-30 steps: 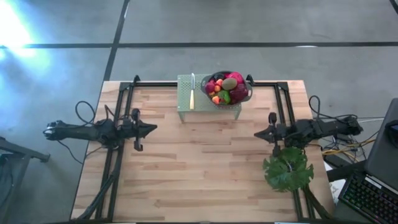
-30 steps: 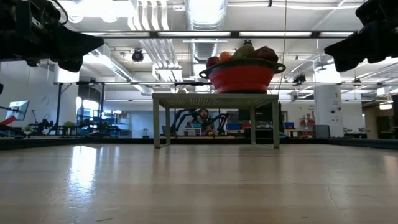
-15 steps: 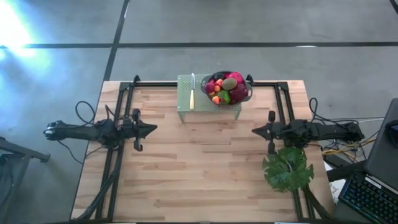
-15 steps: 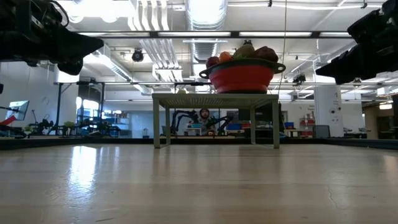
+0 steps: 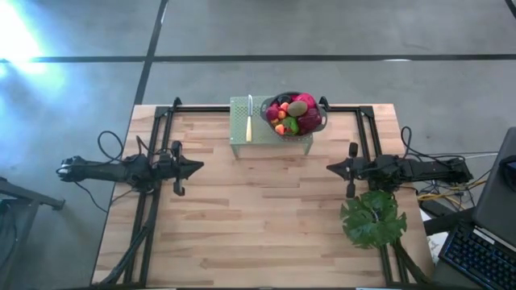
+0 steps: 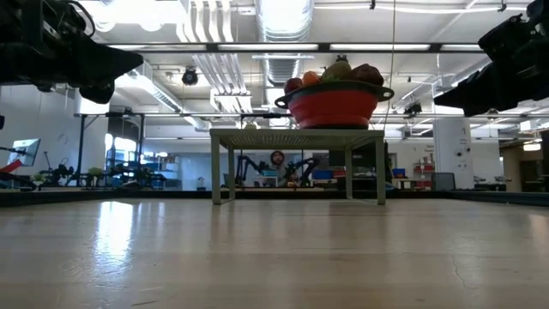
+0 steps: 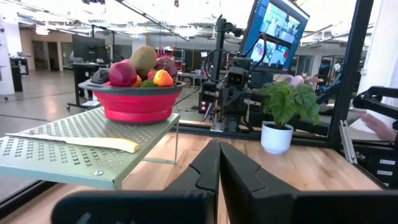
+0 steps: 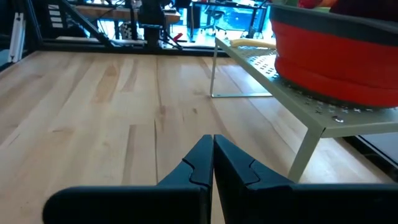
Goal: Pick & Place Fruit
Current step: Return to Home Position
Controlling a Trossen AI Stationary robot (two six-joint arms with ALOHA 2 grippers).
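Observation:
The fruit point(image 5: 292, 113) is piled in a red bowl point(image 6: 333, 103) that stands on a pale green perforated rack point(image 5: 246, 121) at the table's far edge; a kiwi, red apples and orange pieces show on top point(image 7: 142, 65). My left gripper point(image 5: 198, 166) hovers shut above the table's left side, pointing right. My right gripper point(image 5: 330, 169) hovers shut above the right side, pointing left. Both are well short of the bowl and hold nothing.
A slim pale-handled knife point(image 5: 249, 122) lies on the rack beside the bowl. A leafy green potted plant stands near the table's right near corner, just nearside of my right arm. Bare wood spreads between the grippers point(image 5: 258, 201). Black rails edge both sides.
My right arm has swung a little toward the table's far edge; in the low view it has dropped a bit. The left arm and the fruit have kept still.

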